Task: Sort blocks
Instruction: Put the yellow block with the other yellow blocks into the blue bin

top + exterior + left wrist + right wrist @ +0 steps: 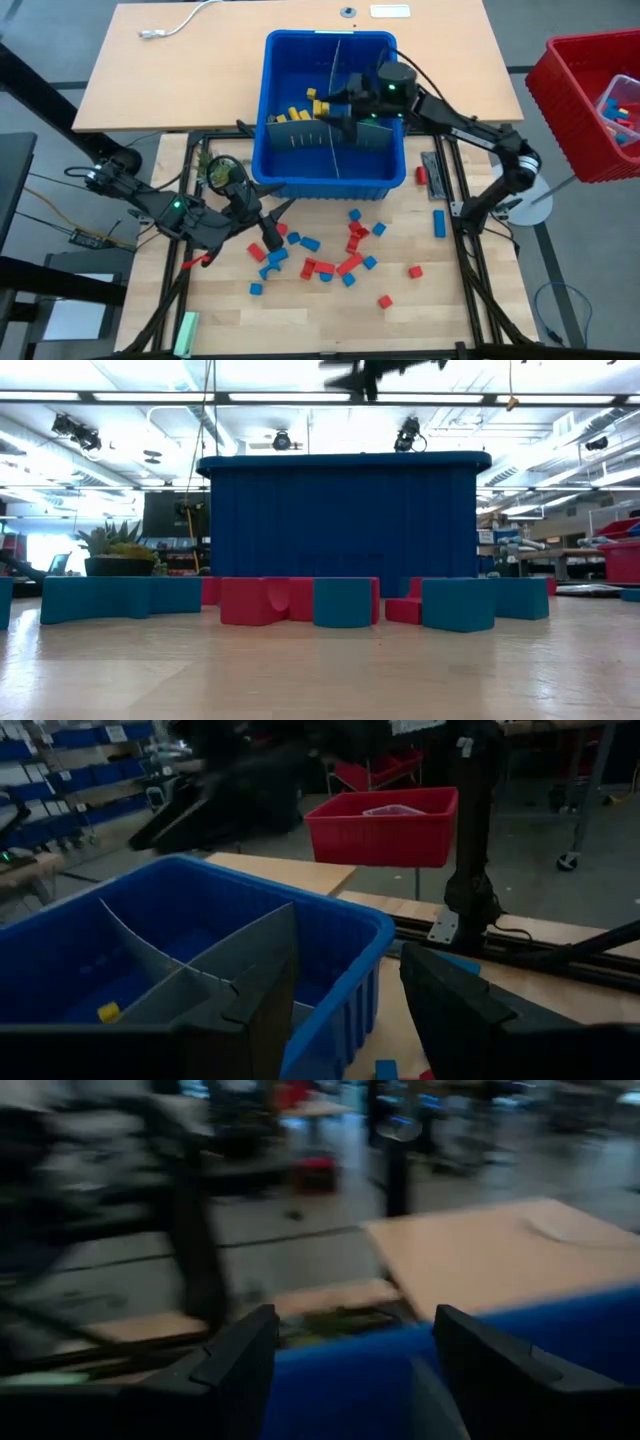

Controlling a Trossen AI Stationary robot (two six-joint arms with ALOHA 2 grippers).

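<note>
Red and blue blocks (330,252) lie scattered on the wooden table in front of the blue bin (290,185); in the low view they form a row (300,600) before its wall (345,525). Yellow blocks (295,112) lie in the bin's left compartment, and one (108,1012) shows in the left wrist view. My right gripper (328,110) hovers open above the bin, empty (355,1325), high over its rim (370,372). My left gripper (276,216) is open and empty (345,980), raised by the bin's near left corner.
Grey dividers (215,970) split the bin into compartments. A red bin (590,100) with a few blocks stands off the table's right side. A pale green bar (187,330) lies at the near left. Single blocks (438,222) lie near the right rail.
</note>
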